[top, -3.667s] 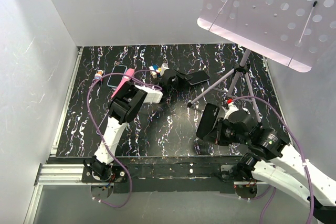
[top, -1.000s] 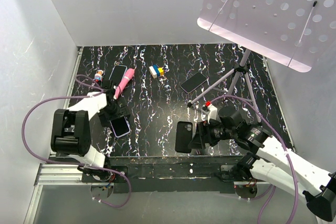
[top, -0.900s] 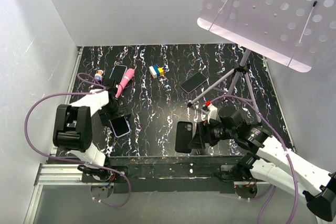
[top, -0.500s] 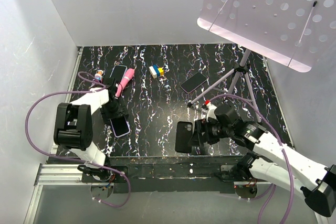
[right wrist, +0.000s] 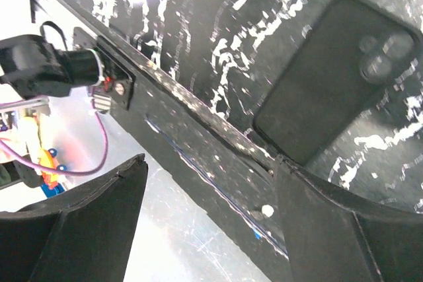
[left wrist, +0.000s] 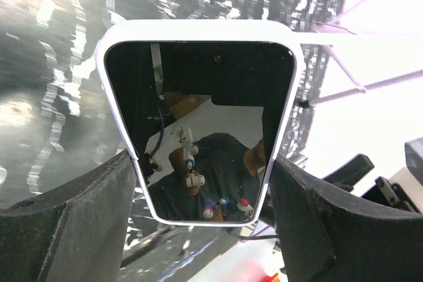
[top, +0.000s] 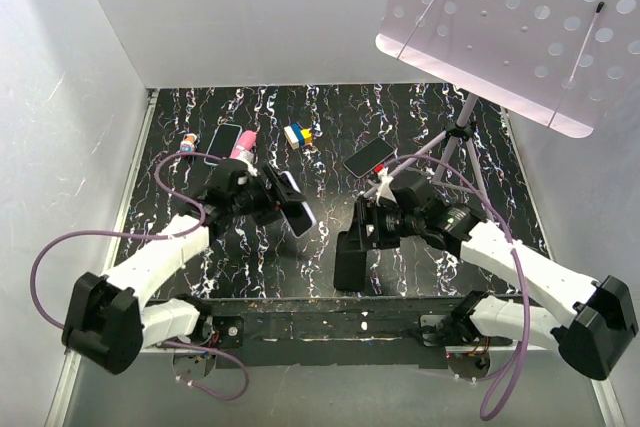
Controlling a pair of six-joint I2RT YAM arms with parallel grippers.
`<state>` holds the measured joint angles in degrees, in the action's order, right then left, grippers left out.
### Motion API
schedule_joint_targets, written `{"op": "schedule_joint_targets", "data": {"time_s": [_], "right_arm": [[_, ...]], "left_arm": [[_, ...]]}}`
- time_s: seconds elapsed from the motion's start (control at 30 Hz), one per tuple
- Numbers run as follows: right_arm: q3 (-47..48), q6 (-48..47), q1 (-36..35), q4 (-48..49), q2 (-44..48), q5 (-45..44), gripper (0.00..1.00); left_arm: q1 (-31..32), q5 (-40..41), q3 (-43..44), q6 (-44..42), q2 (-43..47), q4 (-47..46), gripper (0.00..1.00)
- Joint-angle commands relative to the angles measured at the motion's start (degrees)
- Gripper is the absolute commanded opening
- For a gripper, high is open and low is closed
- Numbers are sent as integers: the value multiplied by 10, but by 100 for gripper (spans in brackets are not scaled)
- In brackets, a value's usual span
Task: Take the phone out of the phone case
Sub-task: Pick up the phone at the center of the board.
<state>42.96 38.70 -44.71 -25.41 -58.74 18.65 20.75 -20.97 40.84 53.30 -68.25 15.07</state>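
- Top view: the left gripper (top: 283, 202) pinches the white-rimmed phone (top: 297, 205) by its long edges and holds it tilted above the table (top: 300, 277), well to the left of the tripod (top: 450, 142). The black phone case (top: 349, 259) lies empty on the table, on the near-left side of the tripod. The right gripper (top: 362, 230) hangs just over the case's far end. A second dark phone (top: 370, 155) lies just beside the tripod's left leg.
- Left wrist view: both fingers (left wrist: 73, 229) press against the phone's sides. Its dark screen faces the camera, and the tripod's legs cross behind its right edge.
- Right wrist view: the fingers (right wrist: 79, 229) are spread with nothing between them. The case lies flat beyond them, camera cutout up, just beside the table's front rail (right wrist: 198, 163).
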Motion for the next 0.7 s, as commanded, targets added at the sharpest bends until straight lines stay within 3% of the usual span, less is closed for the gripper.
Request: {"op": "schedule_joint_targets", "data": {"time_s": [0.0,0.1,0.23,0.33,0.53,0.67], "right_arm": [[76,-34,-22,63,-37,11,81],[93,-39,-45,80,-59,-20,78],[91,-14,-56,114,-69,-98,74],[84,-6,-62,137,-79,-125,63],[88,6,-64,160,-107,-101,47],[81,19,-65,164,-115,-83,44]], "left_arm": [[117,130,-22,171,72,-59,0],[164,173,-20,235,75,-56,0],[184,150,8,277,51,-30,0],[201,147,12,312,48,-30,0],[216,166,24,323,52,-25,0],[217,178,39,317,60,-16,0]]}}
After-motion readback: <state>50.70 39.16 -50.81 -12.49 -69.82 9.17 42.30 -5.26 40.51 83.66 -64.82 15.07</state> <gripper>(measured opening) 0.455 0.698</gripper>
